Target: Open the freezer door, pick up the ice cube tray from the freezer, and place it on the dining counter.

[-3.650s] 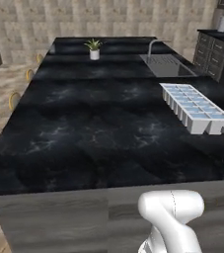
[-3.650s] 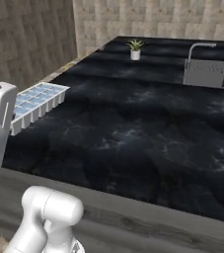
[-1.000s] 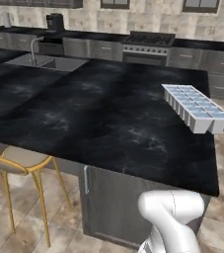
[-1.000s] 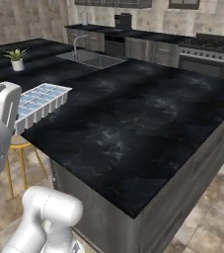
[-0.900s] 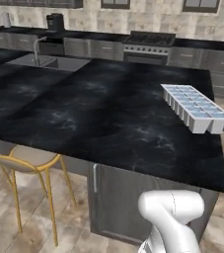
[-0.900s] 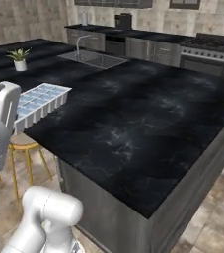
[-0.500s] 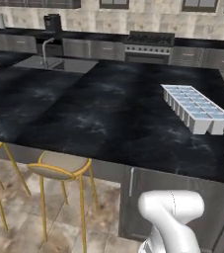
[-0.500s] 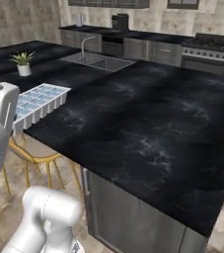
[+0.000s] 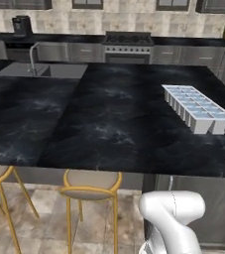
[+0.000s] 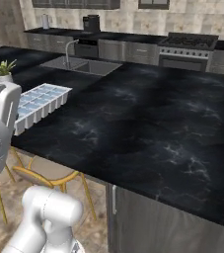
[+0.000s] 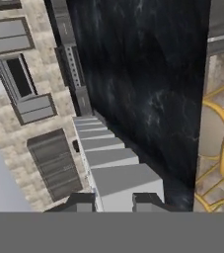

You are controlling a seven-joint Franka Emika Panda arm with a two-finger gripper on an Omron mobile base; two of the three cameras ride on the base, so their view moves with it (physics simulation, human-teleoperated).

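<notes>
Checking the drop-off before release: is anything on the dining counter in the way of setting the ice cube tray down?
Nothing visible does. The ice cube tray, held between the fingers, hangs over bare dining counter; the sink lies far off.

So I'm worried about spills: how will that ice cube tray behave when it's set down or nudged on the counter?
The ice cube tray looks like a rigid moulded grid, so it likely keeps its shape. It is long, low and flat-bottomed, so tipping or rolling seems unlikely. The dining counter looks smooth and glossy, so a nudge may slide it. The tool holds one end, so the far end might dip.
</notes>
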